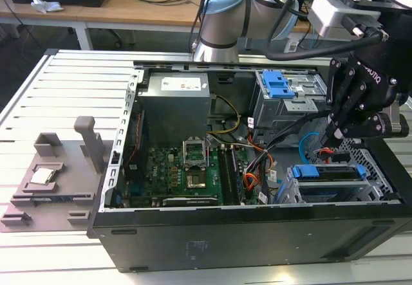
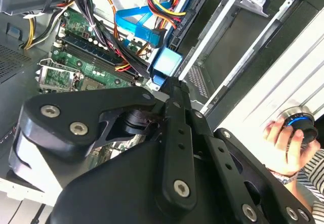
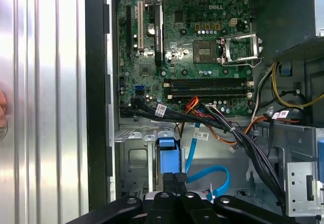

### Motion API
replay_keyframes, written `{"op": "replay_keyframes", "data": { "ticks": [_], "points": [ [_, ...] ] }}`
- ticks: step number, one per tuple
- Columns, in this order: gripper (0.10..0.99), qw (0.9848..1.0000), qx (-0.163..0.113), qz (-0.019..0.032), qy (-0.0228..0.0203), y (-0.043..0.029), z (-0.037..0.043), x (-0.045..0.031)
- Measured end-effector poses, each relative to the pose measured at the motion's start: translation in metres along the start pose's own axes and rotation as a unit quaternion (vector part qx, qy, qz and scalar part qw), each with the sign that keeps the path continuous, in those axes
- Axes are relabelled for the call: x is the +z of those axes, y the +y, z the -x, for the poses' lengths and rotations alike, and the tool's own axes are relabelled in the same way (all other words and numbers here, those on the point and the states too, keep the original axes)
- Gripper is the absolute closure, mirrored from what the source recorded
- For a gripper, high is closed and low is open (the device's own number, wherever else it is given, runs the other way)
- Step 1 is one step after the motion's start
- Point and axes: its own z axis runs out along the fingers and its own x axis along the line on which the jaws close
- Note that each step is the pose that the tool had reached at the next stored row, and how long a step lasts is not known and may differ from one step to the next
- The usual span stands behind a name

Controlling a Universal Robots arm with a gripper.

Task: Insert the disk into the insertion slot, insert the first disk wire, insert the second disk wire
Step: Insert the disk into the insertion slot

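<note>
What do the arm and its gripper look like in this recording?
Silver-grey arm with pale blue joint caps. A whitish box near its wrist, black cables trailing. The gripper is matt black: linkage bars with silver screw heads, slim fingers, small white lettering on one bar.

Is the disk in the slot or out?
In. The disk lies inside the slot, its blue carrier between the cage walls in the exterior view. Whether it is fully seated, cannot tell.
</note>
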Motion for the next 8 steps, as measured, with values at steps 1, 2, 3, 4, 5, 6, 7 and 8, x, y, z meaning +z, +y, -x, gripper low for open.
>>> {"op": "replay_keyframes", "data": {
  "ticks": [1, 2, 3, 4, 5, 6, 7, 8],
  "points": [
    [0.980, 1.0000, 0.000, 0.0000, 0.0000, -0.0037, 0.0000, 0.0000],
    [0.980, 1.0000, 0.000, 0.0000, 0.0004, -0.0088, 0.0002, -0.0004],
    [0.980, 1.0000, 0.000, 0.0001, 0.0005, -0.0143, 0.0003, -0.0006],
    [0.980, 1.0000, 0.000, 0.0002, 0.0003, -0.0165, 0.0004, -0.0004],
    [0.980, 1.0000, 0.000, 0.0004, 0.0004, -0.0183, 0.0004, 0.0009],
    [0.980, 1.0000, 0.000, 0.0005, 0.0004, -0.0190, 0.0004, 0.0020],
    [0.980, 1.0000, 0.000, 0.0005, 0.0004, -0.0195, 0.0004, 0.0030],
    [0.980, 1.0000, 0.000, 0.0006, 0.0004, -0.0200, 0.0004, 0.0052]
  ]
}}
